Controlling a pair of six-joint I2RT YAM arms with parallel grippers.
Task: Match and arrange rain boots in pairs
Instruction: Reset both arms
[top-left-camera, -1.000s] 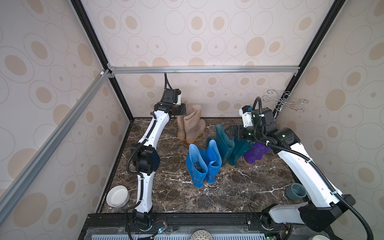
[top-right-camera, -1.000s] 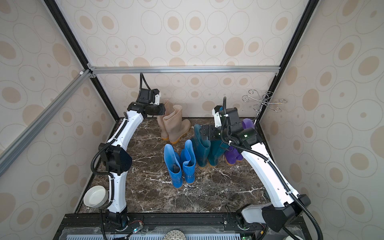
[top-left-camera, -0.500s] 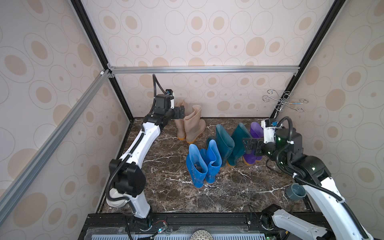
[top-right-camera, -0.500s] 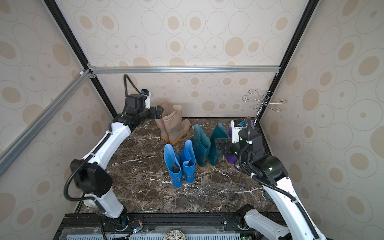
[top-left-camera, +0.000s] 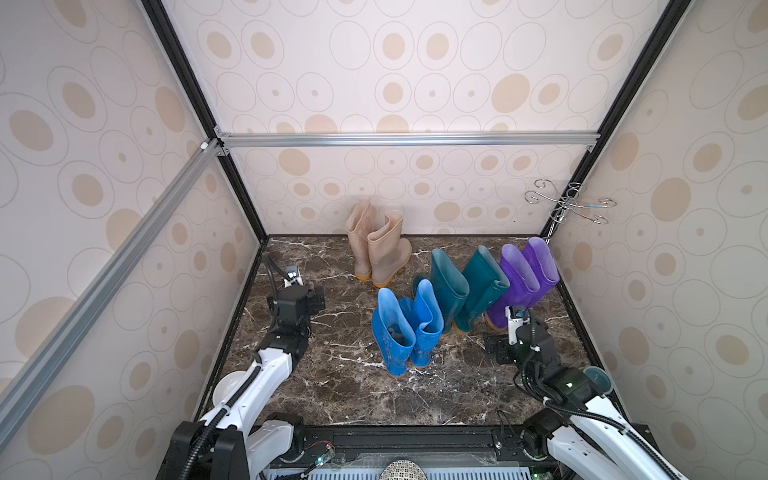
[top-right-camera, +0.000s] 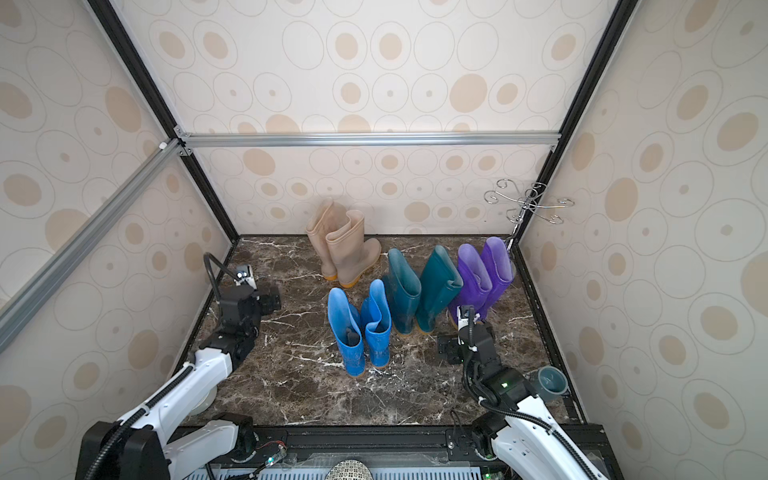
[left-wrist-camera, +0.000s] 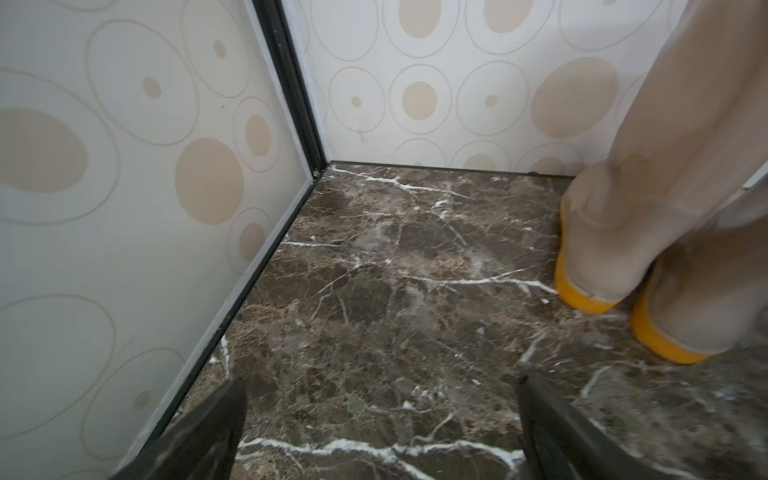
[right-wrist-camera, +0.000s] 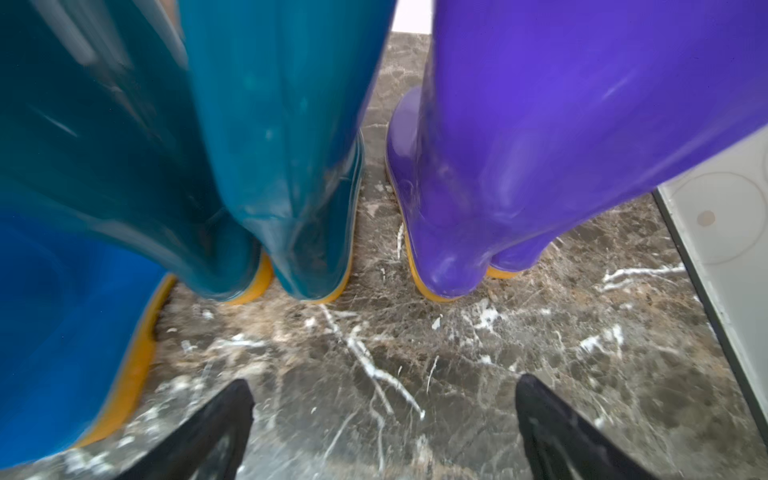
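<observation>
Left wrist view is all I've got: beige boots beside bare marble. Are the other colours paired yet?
Observer: Yes. In both top views the bright blue boots stand upright, side by side.
Operator: And the rest?
Observer: The dark teal boots stand side by side, and the purple boots stand together just beyond them, on the robot's right.
Operator: Is the right arm carrying anything?
Observer: No. The right pincer is open and empty over the marble floor, facing the teal and purple heels.
</observation>
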